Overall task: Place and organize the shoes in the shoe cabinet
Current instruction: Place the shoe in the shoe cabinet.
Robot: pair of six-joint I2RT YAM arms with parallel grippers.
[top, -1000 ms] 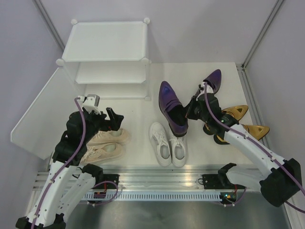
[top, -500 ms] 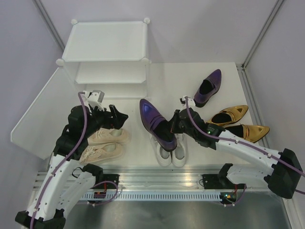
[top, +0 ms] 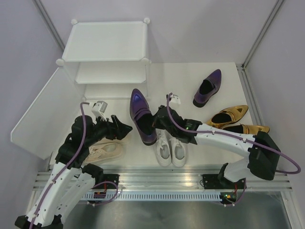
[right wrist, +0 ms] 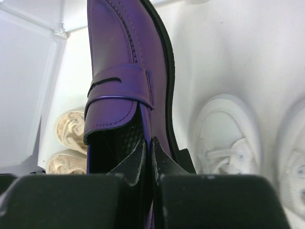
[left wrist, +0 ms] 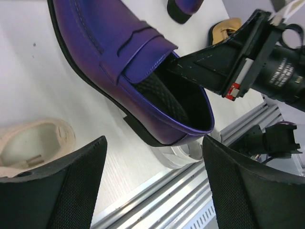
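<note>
My right gripper (top: 156,123) is shut on the side wall of a glossy purple loafer (top: 142,116), one finger inside it, and holds it above the table with its toe toward the shoe cabinet (top: 106,51). In the right wrist view the jaws (right wrist: 151,153) pinch the loafer's (right wrist: 125,57) rim. My left gripper (top: 122,129) is open just left of the loafer's heel; its view shows the loafer (left wrist: 128,67) past its spread fingers (left wrist: 57,191), nothing between them. The second purple loafer (top: 208,88) lies at the back right. Beige sneakers (top: 106,149) lie under the left arm.
White sneakers (top: 171,150) sit in front, partly under the held loafer. Gold heels (top: 230,114) lie at the right beside the right arm. The cabinet's door panel (top: 40,114) hangs open at the left. A metal rail (top: 157,180) runs along the near edge.
The right arm has carried the purple loafer leftward, from beside its mate to in front of the cabinet. The left gripper has shifted right toward it and narrowed slightly.
</note>
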